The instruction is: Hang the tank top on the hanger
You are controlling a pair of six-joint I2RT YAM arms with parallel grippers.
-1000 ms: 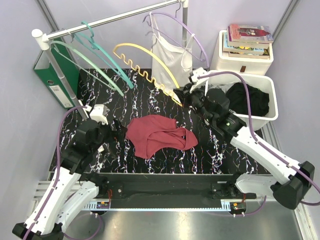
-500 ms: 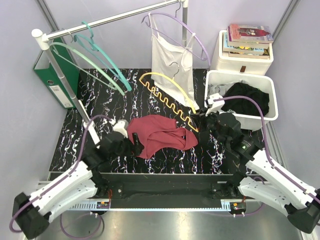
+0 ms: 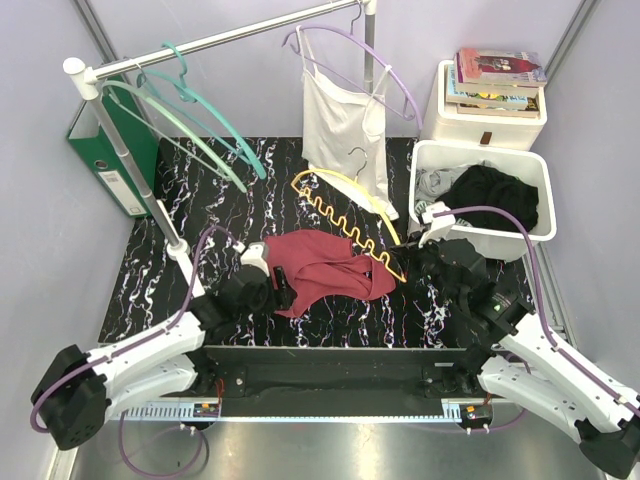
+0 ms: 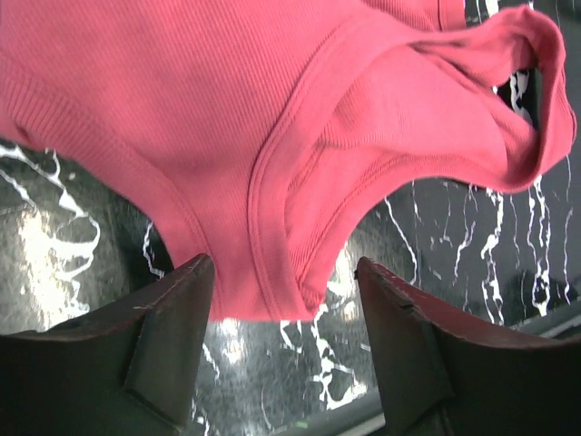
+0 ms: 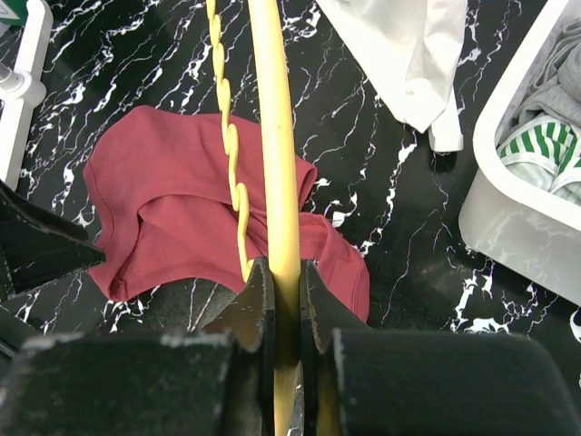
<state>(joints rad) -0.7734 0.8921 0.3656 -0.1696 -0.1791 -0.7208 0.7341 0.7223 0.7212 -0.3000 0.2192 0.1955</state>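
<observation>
The maroon tank top (image 3: 325, 268) lies crumpled on the black marbled table (image 3: 200, 215). My left gripper (image 3: 279, 279) is at its left edge. In the left wrist view that gripper (image 4: 283, 269) is open, with the tank top (image 4: 227, 136) strap hem just reaching between the fingertips. My right gripper (image 3: 410, 258) is shut on one end of the yellow hanger (image 3: 345, 205). The hanger slants up and left over the top's right side, with its metal hook (image 3: 356, 158) at the middle of its arch. In the right wrist view the gripper (image 5: 280, 269) clamps the hanger's arched bar (image 5: 272, 136) above the tank top (image 5: 172, 200).
A white camisole (image 3: 340, 120) hangs on a lilac hanger (image 3: 385, 75) from the rail (image 3: 230, 40), beside teal hangers (image 3: 200, 110). A white bin (image 3: 545, 205) holding a black garment (image 3: 495, 195) stands at the right, with books (image 3: 500, 72) behind it. A green binder (image 3: 110, 150) stands at the left.
My left gripper has moved right to the tank top's edge and its jaws have narrowed. The right arm has brought the hanger down and forward from the back to over the top's right side.
</observation>
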